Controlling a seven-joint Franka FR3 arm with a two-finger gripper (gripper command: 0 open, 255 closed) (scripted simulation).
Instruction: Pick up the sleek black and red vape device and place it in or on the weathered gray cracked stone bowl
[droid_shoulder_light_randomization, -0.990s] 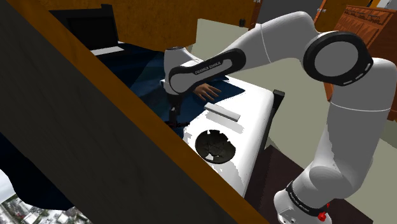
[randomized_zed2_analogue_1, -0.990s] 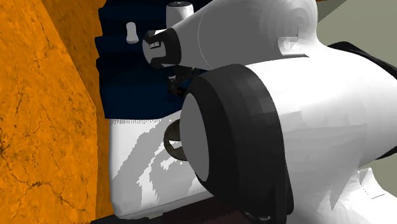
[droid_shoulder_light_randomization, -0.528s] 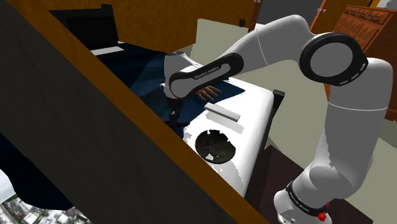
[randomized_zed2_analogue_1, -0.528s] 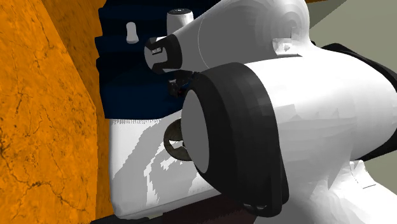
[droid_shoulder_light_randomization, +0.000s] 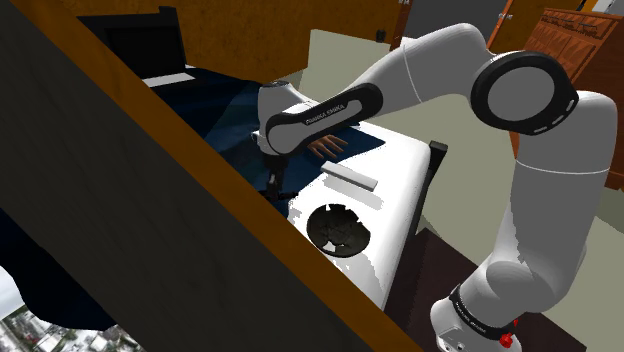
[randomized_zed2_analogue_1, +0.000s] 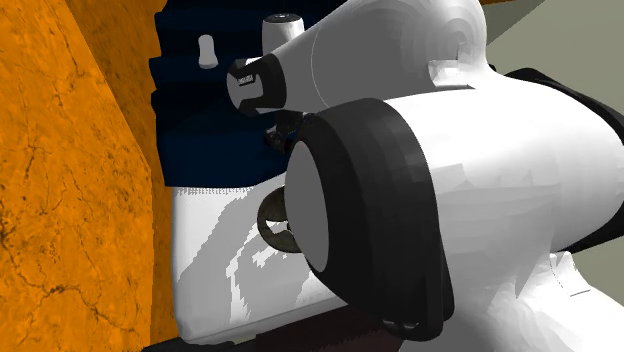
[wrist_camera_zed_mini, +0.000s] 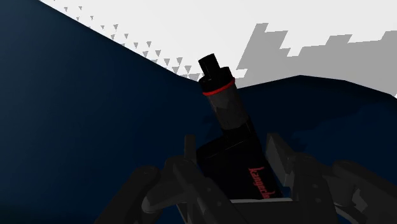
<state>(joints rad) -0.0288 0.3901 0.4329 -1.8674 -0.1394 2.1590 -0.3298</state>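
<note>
Black with a red ring and red lettering, the vape is pinched between the gripper's fingers over a dark blue surface. We see the dark bowl nearby on a white top, with an orange-brown wall beside it. The arm reaches toward the shoulder view's left, its wrist pointing down.

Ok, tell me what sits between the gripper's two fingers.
The black vape device, with a red ring near its top, is clasped between the two fingers of the gripper. The wrist view shows this.
</note>
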